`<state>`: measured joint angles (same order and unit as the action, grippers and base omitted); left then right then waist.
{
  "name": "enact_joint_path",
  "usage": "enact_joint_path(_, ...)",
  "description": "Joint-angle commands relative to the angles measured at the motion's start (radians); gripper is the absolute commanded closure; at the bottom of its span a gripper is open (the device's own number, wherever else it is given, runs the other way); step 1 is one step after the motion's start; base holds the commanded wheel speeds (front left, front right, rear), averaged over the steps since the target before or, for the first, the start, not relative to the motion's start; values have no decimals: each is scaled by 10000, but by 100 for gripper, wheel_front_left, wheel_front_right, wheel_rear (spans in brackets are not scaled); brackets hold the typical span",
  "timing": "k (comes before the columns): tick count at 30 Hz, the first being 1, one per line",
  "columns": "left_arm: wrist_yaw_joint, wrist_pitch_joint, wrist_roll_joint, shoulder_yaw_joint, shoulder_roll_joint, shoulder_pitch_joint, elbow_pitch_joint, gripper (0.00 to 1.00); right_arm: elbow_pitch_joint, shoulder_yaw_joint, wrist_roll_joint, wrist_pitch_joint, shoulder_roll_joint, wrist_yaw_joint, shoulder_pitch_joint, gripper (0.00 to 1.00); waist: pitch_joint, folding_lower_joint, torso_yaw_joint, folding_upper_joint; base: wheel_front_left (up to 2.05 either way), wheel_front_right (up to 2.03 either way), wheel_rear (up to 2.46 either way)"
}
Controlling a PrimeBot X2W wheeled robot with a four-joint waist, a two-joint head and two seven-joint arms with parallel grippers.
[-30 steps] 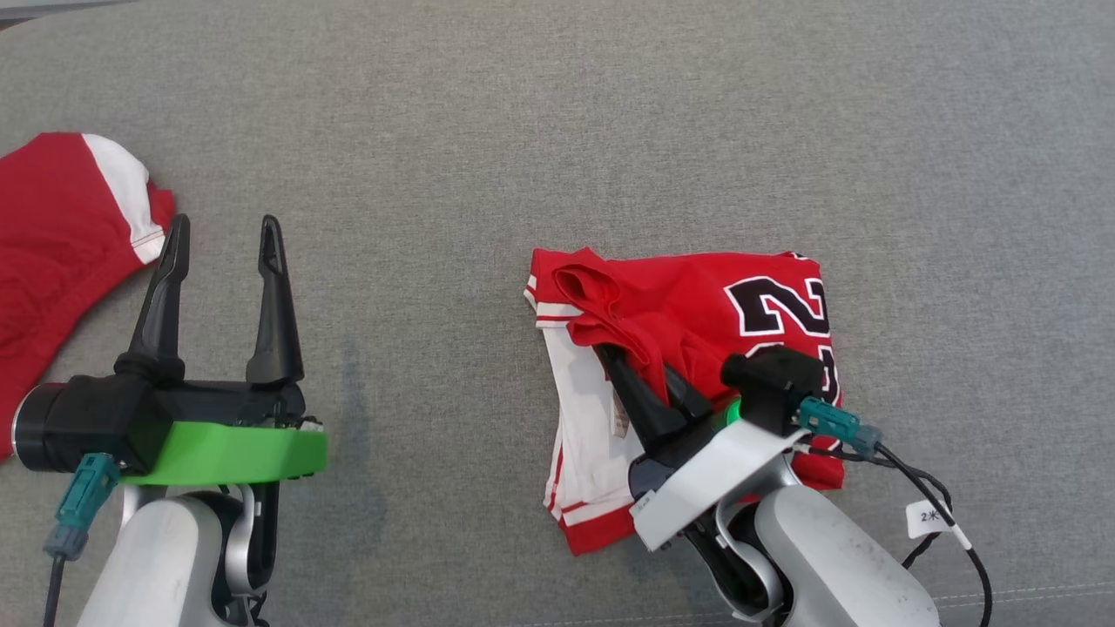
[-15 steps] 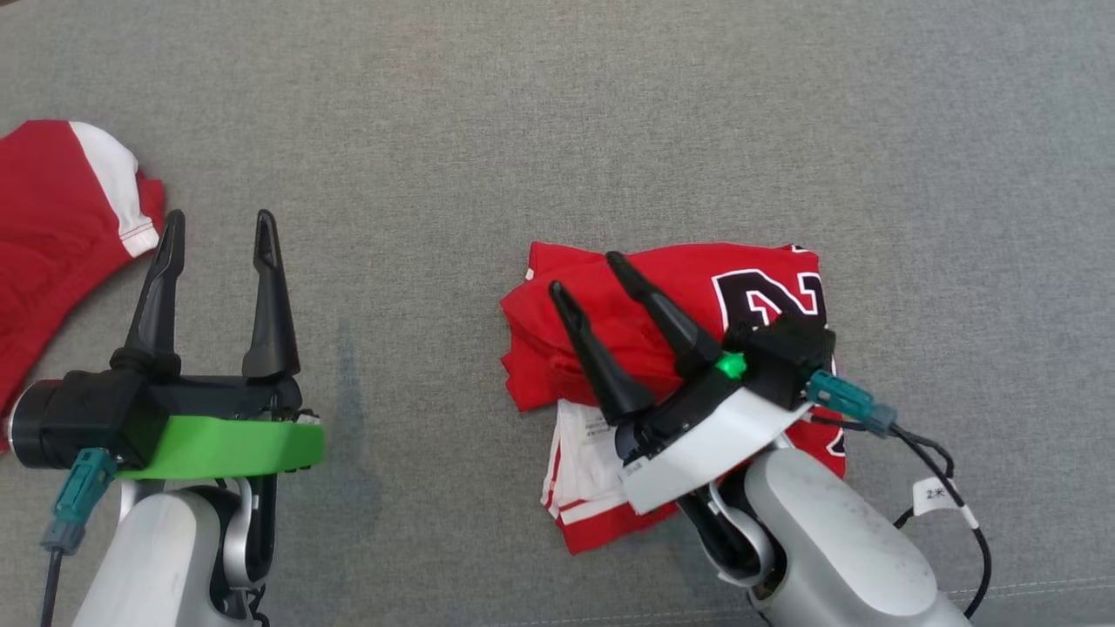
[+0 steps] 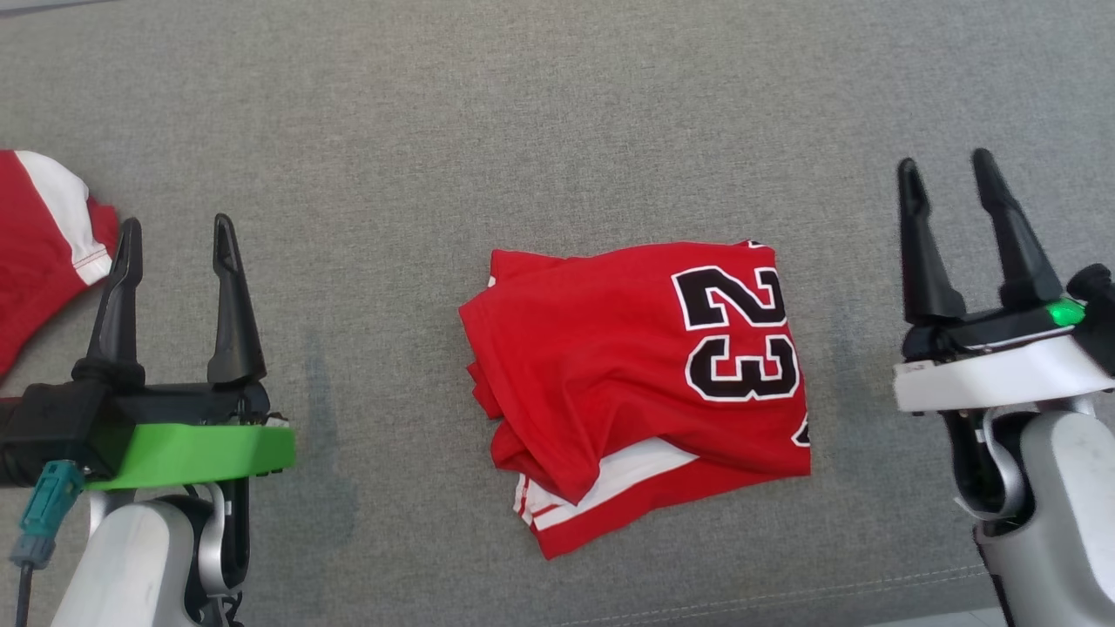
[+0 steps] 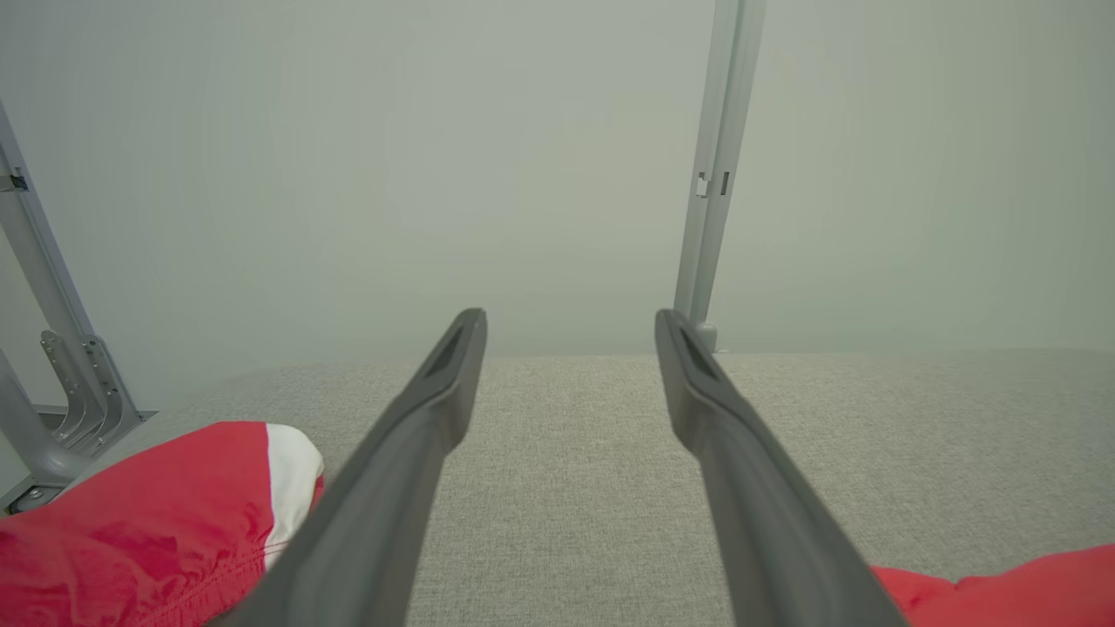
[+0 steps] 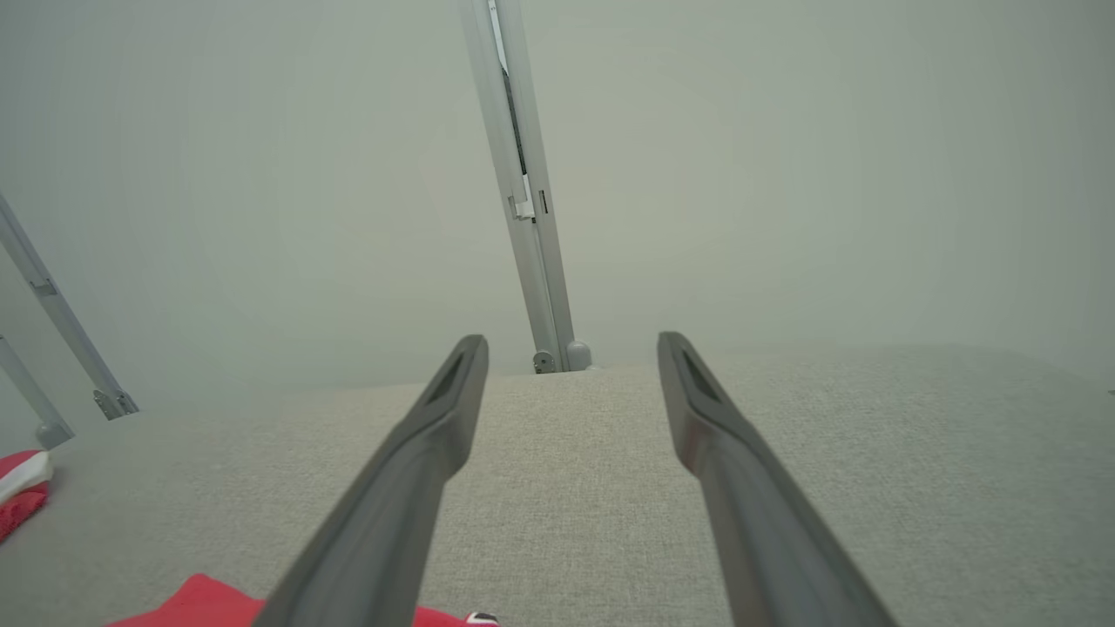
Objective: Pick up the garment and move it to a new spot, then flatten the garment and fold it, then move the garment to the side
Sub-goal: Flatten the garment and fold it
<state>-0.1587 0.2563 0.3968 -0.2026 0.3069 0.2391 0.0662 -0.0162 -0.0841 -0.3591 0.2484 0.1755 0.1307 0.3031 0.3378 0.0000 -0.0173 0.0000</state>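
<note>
Bare grey cloth surface (image 3: 557,113) lies open on both sides of the folded red jersey (image 3: 636,383) and beyond it, while a second red garment (image 3: 43,235) crowds the left edge beside the left gripper (image 3: 176,220) and a metal post (image 4: 714,165) stands at the far rim.

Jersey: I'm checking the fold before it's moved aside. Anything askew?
Yes. The jersey is folded unevenly: the top red layer sits skewed, white-trimmed layers stick out under its near edge, and the left edge is bunched.

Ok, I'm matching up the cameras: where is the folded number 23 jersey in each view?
Head view: jersey at centre.
Left wrist view: jersey, bottom right corner.
Right wrist view: jersey, bottom edge, left.
Shared landmark: the other red-and-white garment, at each view's left.
</note>
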Motion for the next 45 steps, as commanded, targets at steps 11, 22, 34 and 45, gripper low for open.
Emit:
enact_joint_path(11,-266,-150,186,114,216,-670,215,0,545,1263,261,-280,905,0,-966,0,-371,0,-201,0,0,0,0)
enact_joint_path(22,-324,-281,197,19,268,-803,353,0,631,1109,187,-261,915,0,-964,0,-516,0,-90,0,0,0,0)
enact_joint_path(34,-196,-177,165,-195,66,-368,261,0,778,-1268,-138,-559,937,0,-524,100,-150,0,593,0,0,0,0)
enact_joint_path(45,-66,-50,154,-381,-214,28,-61,0,2053,-4938,-982,-217,777,-2,482,100,266,0,895,0,0,0,0)
